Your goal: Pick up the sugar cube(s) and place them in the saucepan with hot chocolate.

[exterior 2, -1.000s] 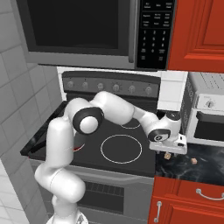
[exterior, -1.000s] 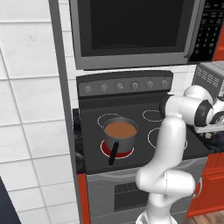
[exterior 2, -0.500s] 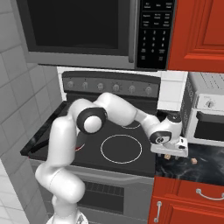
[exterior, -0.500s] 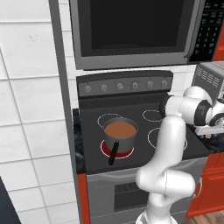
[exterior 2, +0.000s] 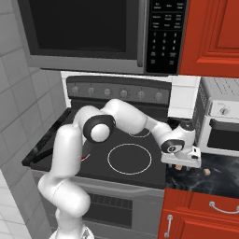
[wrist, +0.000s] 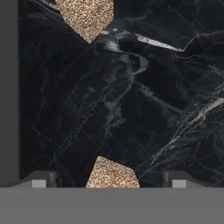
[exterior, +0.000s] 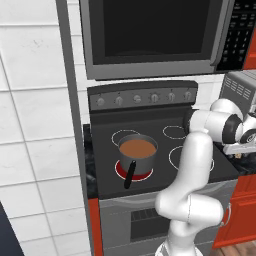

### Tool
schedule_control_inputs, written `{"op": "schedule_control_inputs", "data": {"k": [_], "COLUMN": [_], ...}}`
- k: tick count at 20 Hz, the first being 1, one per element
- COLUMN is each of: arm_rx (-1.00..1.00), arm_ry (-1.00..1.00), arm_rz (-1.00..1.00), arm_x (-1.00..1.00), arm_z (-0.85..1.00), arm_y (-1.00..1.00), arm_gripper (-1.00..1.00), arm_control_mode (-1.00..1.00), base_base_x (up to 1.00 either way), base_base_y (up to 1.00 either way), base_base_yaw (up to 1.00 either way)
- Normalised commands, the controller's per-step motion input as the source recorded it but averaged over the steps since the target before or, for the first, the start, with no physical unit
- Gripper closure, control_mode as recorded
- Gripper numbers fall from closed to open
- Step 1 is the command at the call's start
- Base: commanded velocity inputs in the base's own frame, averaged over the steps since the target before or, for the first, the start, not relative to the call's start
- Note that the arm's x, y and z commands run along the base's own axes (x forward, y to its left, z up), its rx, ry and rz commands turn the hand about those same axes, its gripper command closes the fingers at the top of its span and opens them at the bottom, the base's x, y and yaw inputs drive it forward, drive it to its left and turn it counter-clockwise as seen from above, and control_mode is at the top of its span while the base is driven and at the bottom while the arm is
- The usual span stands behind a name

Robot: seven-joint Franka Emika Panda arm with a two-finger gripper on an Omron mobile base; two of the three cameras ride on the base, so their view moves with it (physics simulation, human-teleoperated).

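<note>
In the hand view a tan sugar cube point(wrist: 113, 174) lies on the black marble counter between my fingertips point(wrist: 37, 180), which stand wide apart and clear of it. My gripper point(wrist: 109, 179) is open. A second sugar cube point(wrist: 86, 15) lies farther off at the top of that view. From the right base view, the gripper point(exterior 2: 179, 163) hangs low over one sugar cube point(exterior 2: 179, 167), and the other sugar cube point(exterior 2: 207, 172) sits to its right. The grey saucepan point(exterior: 121, 151) with reddish-brown hot chocolate point(exterior: 137, 147) stands on the stove's front left burner, far to the left of the gripper point(exterior: 239, 153).
The saucepan's black handle point(exterior: 130, 174) points toward the stove front. A silver toaster oven point(exterior 2: 219, 121) stands on the counter just behind and right of the hand. A microwave point(exterior 2: 84, 32) hangs above the stove point(exterior 2: 130, 158). Red cabinets sit below the counter.
The hand has sunk slightly toward the counter over the near sugar cube. The saucepan and both cubes have stayed in place.
</note>
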Motion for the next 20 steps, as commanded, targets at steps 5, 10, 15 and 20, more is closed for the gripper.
{"op": "schedule_control_inputs", "data": {"k": [5,10,15,20], "arm_rx": [0.00,0.00,0.00,0.00], "arm_ry": [0.00,0.00,-0.01,-0.06], "arm_rz": [0.00,0.00,0.00,0.06], "arm_x": [0.00,0.00,0.00,-0.35], "arm_z": [-0.01,0.00,0.00,0.49], "arm_y": [0.00,0.00,0.00,0.00], "arm_gripper": [1.00,1.00,1.00,1.00], "arm_control_mode": [-1.00,-1.00,-1.00,-1.00], "base_base_x": [0.00,0.00,0.00,0.00], "base_base_y": [0.00,0.00,0.00,0.00], "base_base_yaw": [0.00,0.00,0.00,0.00]}}
